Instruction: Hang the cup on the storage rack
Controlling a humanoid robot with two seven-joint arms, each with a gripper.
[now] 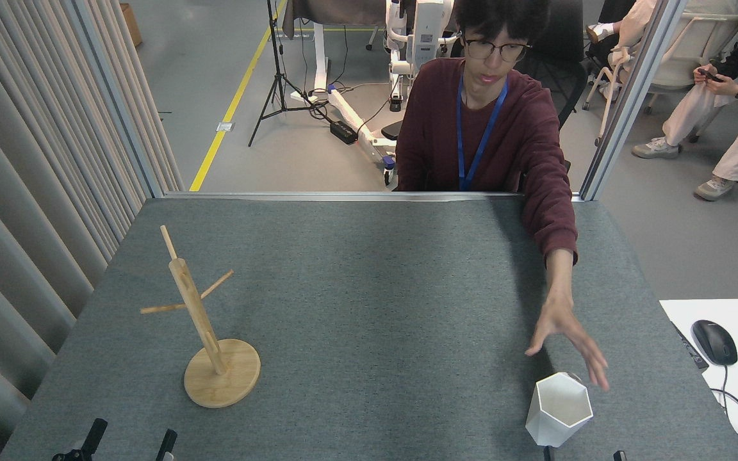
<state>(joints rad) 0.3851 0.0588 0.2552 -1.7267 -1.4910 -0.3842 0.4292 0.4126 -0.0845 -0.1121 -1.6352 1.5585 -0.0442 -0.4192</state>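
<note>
Since the cup (558, 408) sits way over at the near right of the grey table (369, 269), it's pretty clearly the right gripper (583, 454) that's closer: only two dark tips poke up at the bottom edge, right below the cup. They stand apart with the cup's base just above them, but I honestly can't tell whether that gripper is open or not from so little showing. Same story on the left gripper (129, 443): two dark fingers stick into view near the bottom left, spread a bit, state not clear.

Cup stands upright, hexagonal mouth facing up, long axis more or less vertical. A bit of something shows behind its far right rim, maybe the handle tab, hard to say.

Storage rack (205, 320) is well apart, near left side, post upright, thin pegs angling out left, right and up.

A person's hand (564, 333) hangs just above and beyond the cup, so I'd guess a grab isn't safe till that clears.
</note>
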